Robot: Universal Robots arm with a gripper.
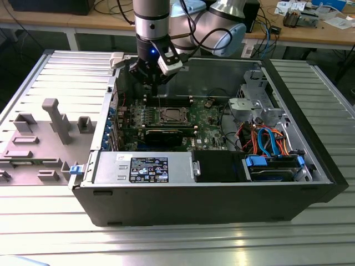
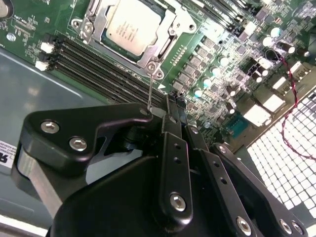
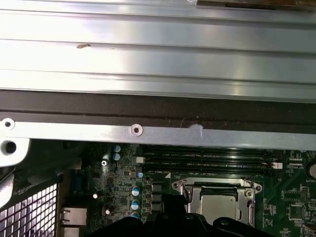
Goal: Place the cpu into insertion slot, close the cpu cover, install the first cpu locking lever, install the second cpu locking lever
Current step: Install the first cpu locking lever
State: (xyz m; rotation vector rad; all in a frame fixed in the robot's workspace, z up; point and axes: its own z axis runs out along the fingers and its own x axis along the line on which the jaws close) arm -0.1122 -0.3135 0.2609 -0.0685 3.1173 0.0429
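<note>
The cpu (image 2: 132,25) lies in the insertion slot (image 1: 171,116) on the green board, its silver top showing through the window of the cpu cover (image 2: 165,45), which lies flat over it. A thin wire locking lever (image 2: 150,91) stands up from the socket's corner to my gripper (image 2: 175,99), whose black fingers are shut together around the lever's upper end. In the exterior view the gripper (image 1: 155,83) hangs just above the back left of the socket, with the lever (image 1: 159,101) running down from it. The first wrist view shows the cpu (image 3: 218,205) under the cover (image 3: 191,193).
The open computer case (image 1: 166,191) lies on a ribbed metal table. Black memory slots (image 2: 103,69) run beside the socket. The power supply (image 1: 144,168), drive bay with orange and blue cables (image 1: 266,141) and case walls crowd the board. Grey fixtures (image 1: 58,119) stand on the exterior view's left.
</note>
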